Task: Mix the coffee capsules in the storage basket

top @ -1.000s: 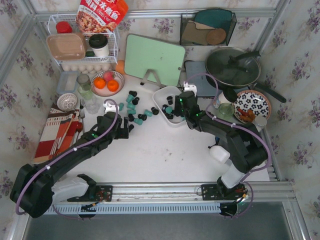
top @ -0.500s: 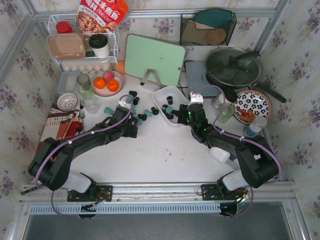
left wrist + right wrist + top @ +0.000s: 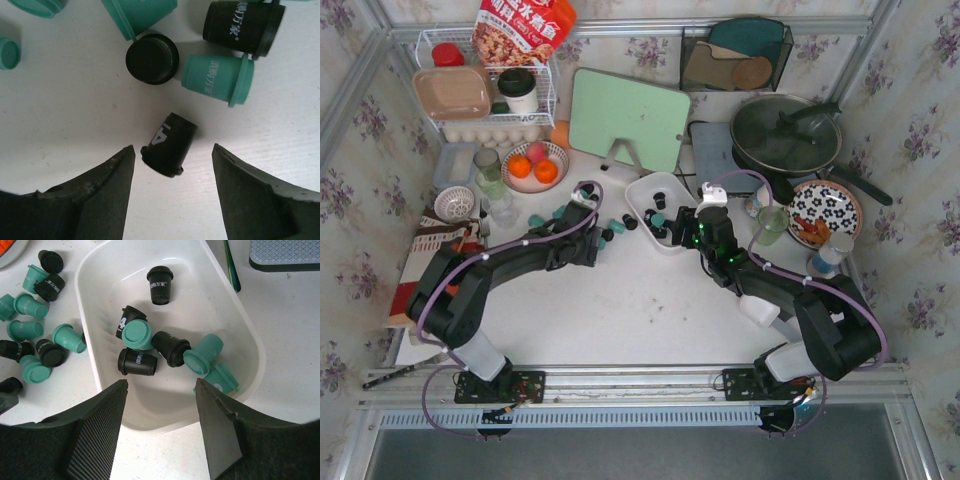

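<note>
White table (image 3: pixel 650 320) first, a bit scuffed. The left arm (image 3: pixel 500 268) is stretched low and long from its base toward the middle, black links with a purple cable running along it. The right arm (image 3: pixel 790 290) elbows out to the right and doubles back left.

The storage basket (image 3: pixel 215 300) is a smooth, glossy white plastic tub with rounded corners, sitting mid-table. The right gripper (image 3: pixel 161 385) hangs over its near rim, weave-textured fingers spread wide and holding nothing. Inside the tub are four black and three teal coffee capsules (image 3: pixel 171 347), lying any which way. More sit loose on the table just left of it.

That's where the left gripper (image 3: pixel 172 150) is, pointing down, fingers apart on either side of one black capsule (image 3: pixel 169 144) lying on its side. There's a gap on both sides, so no contact. It has a white "4" printed on it. A teal capsule (image 3: pixel 217 79) and another black one (image 3: pixel 243 27) nearby carry small white Chinese text I can't fully read. They're all little tapered cups with a flanged rim.
</note>
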`<state>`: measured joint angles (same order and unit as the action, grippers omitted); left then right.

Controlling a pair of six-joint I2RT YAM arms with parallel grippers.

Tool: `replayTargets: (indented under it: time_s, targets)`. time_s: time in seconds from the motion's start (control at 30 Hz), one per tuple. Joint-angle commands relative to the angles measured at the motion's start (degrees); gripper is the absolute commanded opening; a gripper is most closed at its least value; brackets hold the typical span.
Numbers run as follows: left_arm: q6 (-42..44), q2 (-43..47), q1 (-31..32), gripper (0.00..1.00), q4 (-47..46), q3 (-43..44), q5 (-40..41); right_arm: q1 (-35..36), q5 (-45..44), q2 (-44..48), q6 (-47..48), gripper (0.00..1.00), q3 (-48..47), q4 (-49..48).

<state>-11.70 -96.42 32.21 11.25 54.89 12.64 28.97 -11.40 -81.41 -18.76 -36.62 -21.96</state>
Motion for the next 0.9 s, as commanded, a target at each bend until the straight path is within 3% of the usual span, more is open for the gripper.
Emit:
replayTargets:
  time_s: [0.0,0.1,0.27,0.37,0.67,0.87]
  targets:
    - [0.0,-3.0,-0.6,0.61,4.5,3.2,1.3,0.0,0.9,1.0,-0.4,0.64,0.3,-1.9]
    - [-0.6,-4.1,-0.7,0.48,5.8,4.8,-0.3,0.0,1.1,1.6,-0.6,0.64,0.4,-1.8]
    - [-2.5,-2.5,-0.6,0.47,6.7,4.5,-1.4,0.0,1.1,2.2,-0.9,0.64,0.5,-1.7]
    - [-3.2,-0.7,-0.5,0.41,7.5,4.5,-3.1,0.0,0.7,2.9,-1.1,0.64,0.9,-1.6]
    - [-3.9,6.7,2.6,0.40,3.2,8.8,-9.9,0.0,-2.1,6.3,-2.1,0.64,3.1,-3.3]
    - [-5.6,2.4,3.0,0.40,-6.1,15.0,-15.1,0.0,-5.5,7.8,-2.2,0.64,5.5,-5.8]
